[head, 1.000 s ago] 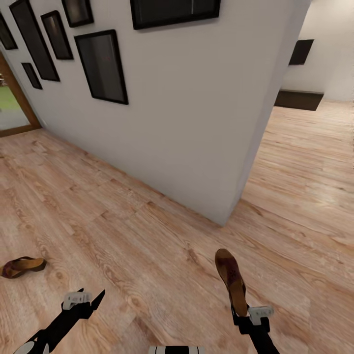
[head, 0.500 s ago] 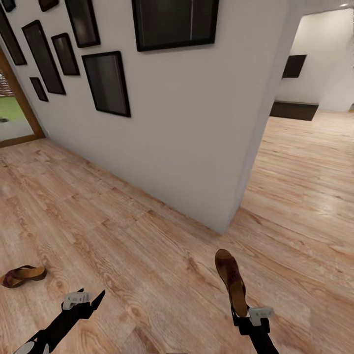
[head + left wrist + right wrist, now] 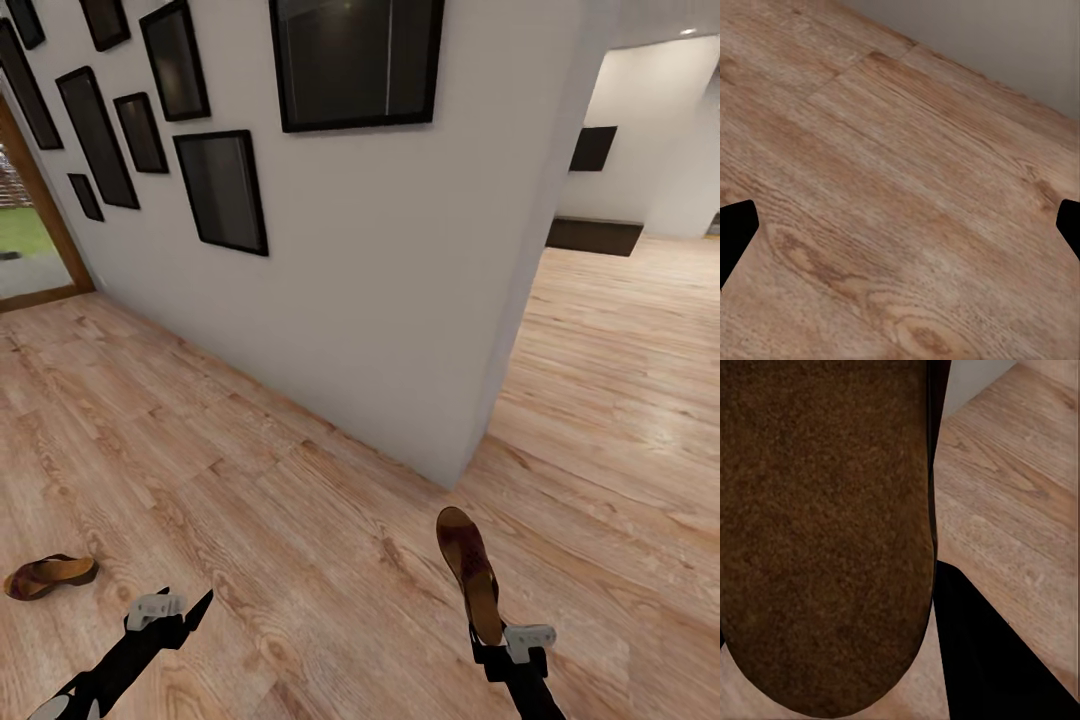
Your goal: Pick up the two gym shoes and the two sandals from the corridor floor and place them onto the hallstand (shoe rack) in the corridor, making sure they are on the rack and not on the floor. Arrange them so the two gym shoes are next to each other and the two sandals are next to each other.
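My right gripper (image 3: 492, 640) is shut on the heel end of a brown sandal (image 3: 468, 571), which sticks forward and up above the wood-plank corridor floor (image 3: 300, 520). The right wrist view has that sandal's dark brown sole (image 3: 825, 532) close up, with one black finger (image 3: 990, 652) beside it. The other sandal (image 3: 48, 576) lies on the floor at the far left, a short way ahead of my left gripper (image 3: 180, 608). That gripper is open over bare planks, its two black fingertips (image 3: 735, 232) far apart. The gym shoes and the hallstand are out of view.
A white wall (image 3: 400, 300) hung with several black picture frames (image 3: 222, 190) runs diagonally ahead and ends in a corner (image 3: 470, 470). Beyond the corner the floor opens into another room with a dark low cabinet (image 3: 593, 235). A glass door (image 3: 30, 240) stands at far left.
The head view has tilted upward, so the wall and frames sit lower in the picture. Both grippers hold the same pose, and the right one still grips the sandal.
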Controlling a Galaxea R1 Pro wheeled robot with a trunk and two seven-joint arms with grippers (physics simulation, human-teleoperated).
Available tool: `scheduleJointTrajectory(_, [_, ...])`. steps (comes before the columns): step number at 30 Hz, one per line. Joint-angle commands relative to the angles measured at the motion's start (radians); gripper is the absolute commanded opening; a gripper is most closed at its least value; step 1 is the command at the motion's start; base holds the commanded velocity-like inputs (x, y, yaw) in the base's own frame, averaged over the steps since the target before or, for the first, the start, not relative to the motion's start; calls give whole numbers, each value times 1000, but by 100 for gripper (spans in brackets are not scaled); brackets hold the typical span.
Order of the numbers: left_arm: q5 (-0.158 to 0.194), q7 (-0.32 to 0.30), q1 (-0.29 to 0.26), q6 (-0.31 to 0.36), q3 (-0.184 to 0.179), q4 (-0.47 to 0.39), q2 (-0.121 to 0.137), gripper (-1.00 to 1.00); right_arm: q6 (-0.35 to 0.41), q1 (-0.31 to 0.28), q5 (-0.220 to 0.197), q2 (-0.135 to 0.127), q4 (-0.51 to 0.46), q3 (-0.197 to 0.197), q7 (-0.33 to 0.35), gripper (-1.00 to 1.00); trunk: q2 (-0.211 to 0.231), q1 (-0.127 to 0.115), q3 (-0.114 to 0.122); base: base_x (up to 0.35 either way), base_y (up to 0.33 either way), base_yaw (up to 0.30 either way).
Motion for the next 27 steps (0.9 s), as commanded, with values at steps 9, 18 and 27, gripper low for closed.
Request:
scheduleJointTrajectory(9, [-12, -4, -1, -7, 6, -1, -2, 100, -2, 0, 2, 2, 1, 2, -6, -100, 21, -12, 15, 0, 0, 18])
scheduleJointTrajectory(18, [-11, 14, -1, -7, 8, -2, -2, 100, -2, 0, 2, 2, 1, 2, -6, -100, 21, -12, 15, 0, 0, 258])
scheduleJointTrajectory(27, [-11, 68, -1, -7, 4, -2, -2, 100, -2, 0, 2, 3, 1, 2, -7, -100, 21, -12, 15, 0, 0, 279])
